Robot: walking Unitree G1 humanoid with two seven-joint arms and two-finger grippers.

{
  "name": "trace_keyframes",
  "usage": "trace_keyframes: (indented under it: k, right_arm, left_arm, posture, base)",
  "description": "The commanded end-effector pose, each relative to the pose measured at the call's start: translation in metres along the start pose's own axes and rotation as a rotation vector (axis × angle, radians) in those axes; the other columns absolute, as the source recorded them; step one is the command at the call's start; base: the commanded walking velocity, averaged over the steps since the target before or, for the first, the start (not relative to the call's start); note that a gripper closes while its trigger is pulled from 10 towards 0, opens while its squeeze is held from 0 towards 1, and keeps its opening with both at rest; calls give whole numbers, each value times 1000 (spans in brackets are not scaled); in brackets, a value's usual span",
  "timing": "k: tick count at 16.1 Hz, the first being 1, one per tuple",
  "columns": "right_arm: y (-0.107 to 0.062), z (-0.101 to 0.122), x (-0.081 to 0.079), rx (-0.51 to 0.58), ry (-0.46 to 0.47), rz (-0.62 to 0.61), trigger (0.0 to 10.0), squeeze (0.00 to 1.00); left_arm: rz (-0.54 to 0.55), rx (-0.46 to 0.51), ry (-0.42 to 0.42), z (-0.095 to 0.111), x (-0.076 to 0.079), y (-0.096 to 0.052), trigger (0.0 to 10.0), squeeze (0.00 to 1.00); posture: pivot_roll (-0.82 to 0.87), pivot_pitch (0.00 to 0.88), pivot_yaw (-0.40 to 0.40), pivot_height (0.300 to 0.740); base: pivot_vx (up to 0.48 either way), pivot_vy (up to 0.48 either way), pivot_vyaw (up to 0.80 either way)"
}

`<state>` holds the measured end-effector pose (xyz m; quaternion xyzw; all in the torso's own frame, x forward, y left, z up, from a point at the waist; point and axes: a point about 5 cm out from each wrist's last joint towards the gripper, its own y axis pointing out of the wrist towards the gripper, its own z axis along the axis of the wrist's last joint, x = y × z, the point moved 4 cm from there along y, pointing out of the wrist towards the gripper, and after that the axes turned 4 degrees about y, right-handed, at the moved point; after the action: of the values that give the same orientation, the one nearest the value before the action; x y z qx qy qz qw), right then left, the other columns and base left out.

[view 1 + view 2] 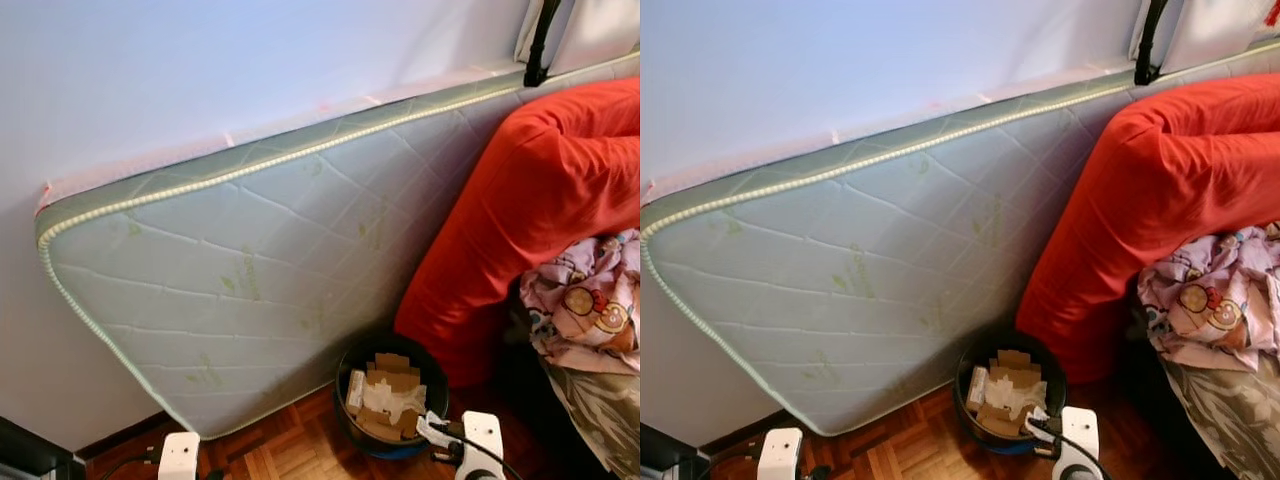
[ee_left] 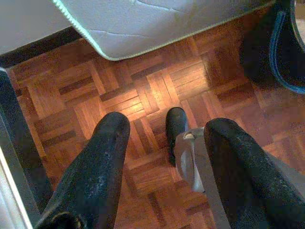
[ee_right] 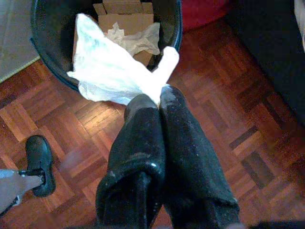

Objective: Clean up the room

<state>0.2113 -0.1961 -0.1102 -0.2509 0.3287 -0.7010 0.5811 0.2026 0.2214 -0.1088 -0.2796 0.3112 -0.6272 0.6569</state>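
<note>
Crumpled white wrapper [image 3: 114,67] hangs clamped in our right gripper [image 3: 152,102], jaws together on it, just over the black bin [image 3: 47,57] rim. We judge dropping it remains. Our left gripper [image 2: 164,143] idles, jaws apart.

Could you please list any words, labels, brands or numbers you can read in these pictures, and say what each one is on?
None can be read.
Mattress: faint green marks on the quilting, too blurred to tell if they are print.
Pink cloth: cartoon pictures, no legible letters.
Cardboard pieces in the black bin: no legible print.
</note>
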Motion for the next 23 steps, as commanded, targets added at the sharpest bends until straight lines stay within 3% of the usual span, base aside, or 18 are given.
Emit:
trace_keyframes:
  k: [1,23]
  right_arm:
    - [0,-1,-3,-1,-28,14,10000,0]
    - [1,4,-5,5,-27,20,10000,0]
  left_arm:
    - [3,-29,-7,-9,-2,-2,10000,0]
    - [-1,-22,-10,-8,0,-2,10000,0]
  posture:
    - [52,20,6,740]
    - [55,0,0,740]
  base:
    - [0,0,800]
    - [22,0,36]
